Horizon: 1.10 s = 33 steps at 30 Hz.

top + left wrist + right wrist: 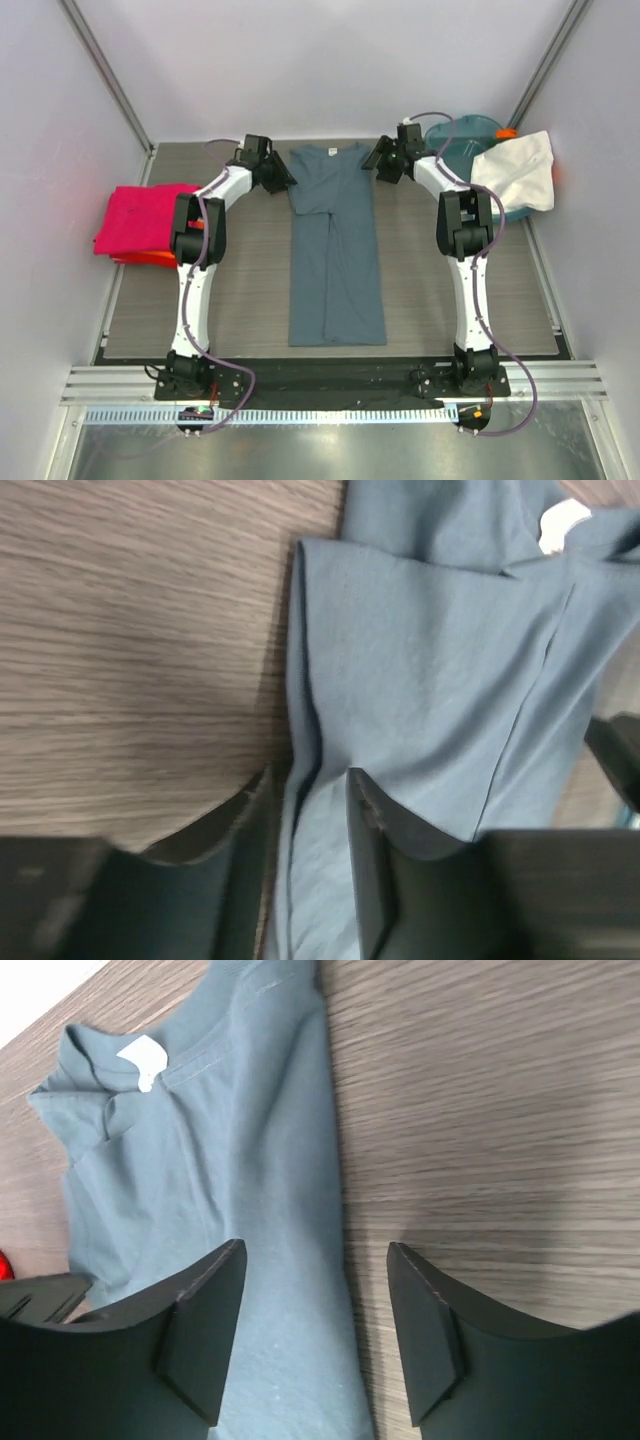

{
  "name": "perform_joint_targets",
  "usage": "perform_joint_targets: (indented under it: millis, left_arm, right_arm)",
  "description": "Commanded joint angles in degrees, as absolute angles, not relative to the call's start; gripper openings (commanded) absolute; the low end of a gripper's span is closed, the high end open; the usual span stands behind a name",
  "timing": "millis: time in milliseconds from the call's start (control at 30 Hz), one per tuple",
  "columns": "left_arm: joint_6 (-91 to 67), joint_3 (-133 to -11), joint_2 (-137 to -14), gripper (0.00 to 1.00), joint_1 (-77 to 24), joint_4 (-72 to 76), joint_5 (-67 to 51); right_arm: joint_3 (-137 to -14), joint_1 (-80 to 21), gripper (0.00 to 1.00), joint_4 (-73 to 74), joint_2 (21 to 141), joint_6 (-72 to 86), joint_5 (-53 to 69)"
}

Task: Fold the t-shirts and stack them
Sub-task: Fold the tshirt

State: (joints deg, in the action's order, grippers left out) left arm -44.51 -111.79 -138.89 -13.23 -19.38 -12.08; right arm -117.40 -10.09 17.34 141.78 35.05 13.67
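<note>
Centrally on the grey wood-grain table [240, 290] lies the slate blue-grey cloth t-shirt [335, 260], folded lengthwise into a long narrow strip. Its collar is at the far end, with a small white label [145, 1060] showing inside the neck. Both arms reach to that far end. The left gripper [305, 805] sits at the strip's left edge near the shoulder. Its fingers stand narrowly apart with the folded cloth edge running between them; whether they pinch it I cannot tell. The right gripper [315, 1335] is at the strip's right edge, fingers spread wide, one above the cloth and the other above bare table, holding nothing. At the table's left side a folded magenta pink t-shirt [140, 215] rests on top of an orange-red t-shirt [140, 258]. At the far right, a crumpled white t-shirt [515, 170] drapes over the rim of a round teal plastic tub [460, 135].
</note>
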Motion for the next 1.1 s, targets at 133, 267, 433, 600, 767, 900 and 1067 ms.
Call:
perform_joint_targets:
  millis: [133,267,433,600,767,900,1067]
  left_arm:
    - [-43.86,-91.52,-122.02,0.46,-13.88,-16.26,-11.95]
    - [-42.02,-78.08,-109.1,0.48,-16.87,-16.95,-12.31]
    - [-43.24,-59.26,-90.05,0.48,-24.86,-19.07,-7.83]
    - [-48.32,-45.37,-75.61,0.47,-31.18,-20.65,-5.89]
    - [-53.34,-33.76,-62.7,0.48,-36.03,-22.59,-3.52]
    - [-57.56,-30.59,-57.4,0.46,-43.05,-25.05,-1.42]
    - [-63.54,-27.78,-55.28,0.47,-50.97,-25.75,2.81]
  right_arm:
    - [-102.95,-10.46,0.66,17.67,126.26,33.32,15.74]
    - [-80.55,-13.0,0.66,16.52,111.13,31.82,11.79]
    - [-54.3,-16.17,0.59,17.93,91.96,34.71,5.73]
    - [-38.51,-20.9,0.53,21.34,71.04,36.47,3.79]
    - [-30.77,-27.84,0.56,28.12,60.66,39.81,4.03]
    - [-28.57,-33.99,0.56,29.88,56.61,44.55,3.61]
    - [-27.6,-38.32,0.56,32.08,56.25,47.81,4.21]
